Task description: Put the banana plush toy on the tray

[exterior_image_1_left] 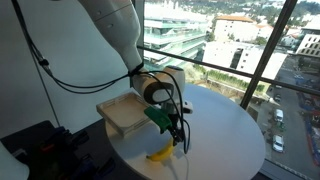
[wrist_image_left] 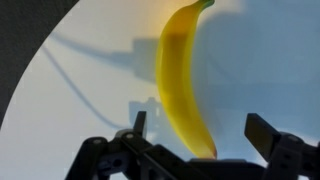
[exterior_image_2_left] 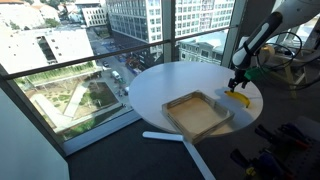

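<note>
The banana plush toy [wrist_image_left: 182,75] lies on the round white table [wrist_image_left: 260,70], long, yellow and slightly curved. In the wrist view its near end reaches between the two fingers of my open gripper [wrist_image_left: 200,128]. In both exterior views the gripper [exterior_image_1_left: 176,133] [exterior_image_2_left: 236,84] hangs just above the banana [exterior_image_1_left: 160,154] [exterior_image_2_left: 239,99]. Whether a finger touches it, I cannot tell. The square wooden tray [exterior_image_1_left: 112,117] [exterior_image_2_left: 186,102] sits on the table beside it, nothing inside.
The table [exterior_image_1_left: 225,130] [exterior_image_2_left: 165,80] stands against floor-to-ceiling windows with dark frames. Black cables loop from the arm [exterior_image_1_left: 115,30] over the table's edge. Dark equipment [exterior_image_1_left: 40,150] sits on the floor near the table. A flat white strip [exterior_image_2_left: 162,136] lies below the tray side.
</note>
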Motion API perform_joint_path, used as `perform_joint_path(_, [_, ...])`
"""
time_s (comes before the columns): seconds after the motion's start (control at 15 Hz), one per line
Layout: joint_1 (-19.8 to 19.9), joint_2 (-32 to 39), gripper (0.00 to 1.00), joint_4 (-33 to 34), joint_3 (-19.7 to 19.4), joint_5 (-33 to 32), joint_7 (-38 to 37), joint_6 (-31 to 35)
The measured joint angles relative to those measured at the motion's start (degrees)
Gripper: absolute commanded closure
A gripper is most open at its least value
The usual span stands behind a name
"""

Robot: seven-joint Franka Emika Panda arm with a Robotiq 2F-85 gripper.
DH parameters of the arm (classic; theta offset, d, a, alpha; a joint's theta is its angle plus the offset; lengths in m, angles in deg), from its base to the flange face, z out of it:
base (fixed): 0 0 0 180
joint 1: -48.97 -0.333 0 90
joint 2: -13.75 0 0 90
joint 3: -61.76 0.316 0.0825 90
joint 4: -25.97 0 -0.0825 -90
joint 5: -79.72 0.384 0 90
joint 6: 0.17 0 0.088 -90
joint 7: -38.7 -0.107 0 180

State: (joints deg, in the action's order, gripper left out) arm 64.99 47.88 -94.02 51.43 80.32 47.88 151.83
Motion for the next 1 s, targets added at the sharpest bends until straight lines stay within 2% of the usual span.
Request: perform_joint_path(1.0, [0.48,5.36,0.00,3.23,-0.21,0.00,-0.01,0.39])
